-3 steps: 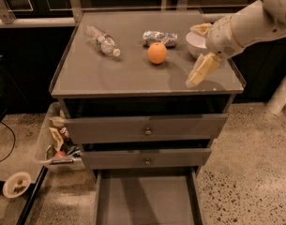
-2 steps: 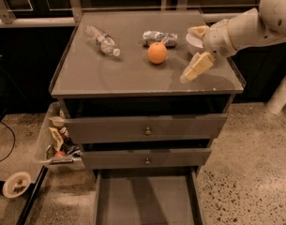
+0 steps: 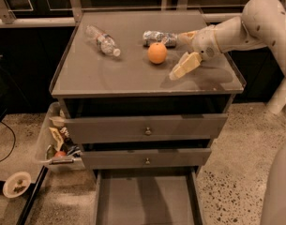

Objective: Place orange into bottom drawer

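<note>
**Asker:** Camera view first: which way does the orange (image 3: 157, 53) point?

**Me:** No way that I can name. It is round, with no long axis to speak of. It sits near the middle of the table (image 3: 109, 76), just in front of a crumpled silver can (image 3: 157, 37) and well to the right of a clear bottle (image 3: 102, 40) lying on its side.

**Asker:** And your fingers?

**Me:** My gripper (image 3: 176, 55) hangs over the table just right of the orange. My fingers (image 3: 184, 65) stand wide apart, one slanting down toward the table's front, the other up by the can's end. They hold nothing. The lower one is near the orange but apart from it. Whether the upper one touches the can I cannot tell.

**Asker:** The bottom drawer?

**Me:** The bottom drawer (image 3: 142, 198) is pulled out, under the two shut drawers (image 3: 147, 124) with knobs, well below the orange.

**Asker:** What is lost to you?

**Me:** The bottom drawer's front is cut off by the lower edge. My arm (image 3: 255, 27) covers part of the table's right edge. A bin (image 3: 44, 144) left of the drawers holds clutter I cannot make out.
</note>
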You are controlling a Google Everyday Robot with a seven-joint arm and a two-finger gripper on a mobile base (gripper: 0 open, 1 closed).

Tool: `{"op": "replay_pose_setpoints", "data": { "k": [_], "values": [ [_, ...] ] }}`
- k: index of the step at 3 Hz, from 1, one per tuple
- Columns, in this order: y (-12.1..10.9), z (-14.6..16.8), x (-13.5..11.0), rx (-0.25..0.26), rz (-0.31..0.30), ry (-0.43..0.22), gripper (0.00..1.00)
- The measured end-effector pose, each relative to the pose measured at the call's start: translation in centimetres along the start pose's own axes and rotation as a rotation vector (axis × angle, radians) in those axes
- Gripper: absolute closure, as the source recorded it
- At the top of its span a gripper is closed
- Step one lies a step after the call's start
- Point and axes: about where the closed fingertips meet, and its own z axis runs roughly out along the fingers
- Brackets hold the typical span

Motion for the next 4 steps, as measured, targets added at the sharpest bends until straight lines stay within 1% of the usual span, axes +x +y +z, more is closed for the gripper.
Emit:
{"op": "replay_pose_setpoints", "data": {
  "k": [2, 3, 4],
  "values": [
    [-1.6, 3.2, -0.3, 0.012, -0.06, 0.102, 0.0],
    [-2.1, 4.6, -0.4, -0.003, -0.072, 0.114, 0.0],
    [-2.4, 5.6, -0.3, -0.025, -0.065, 0.106, 0.0]
  ]
}}
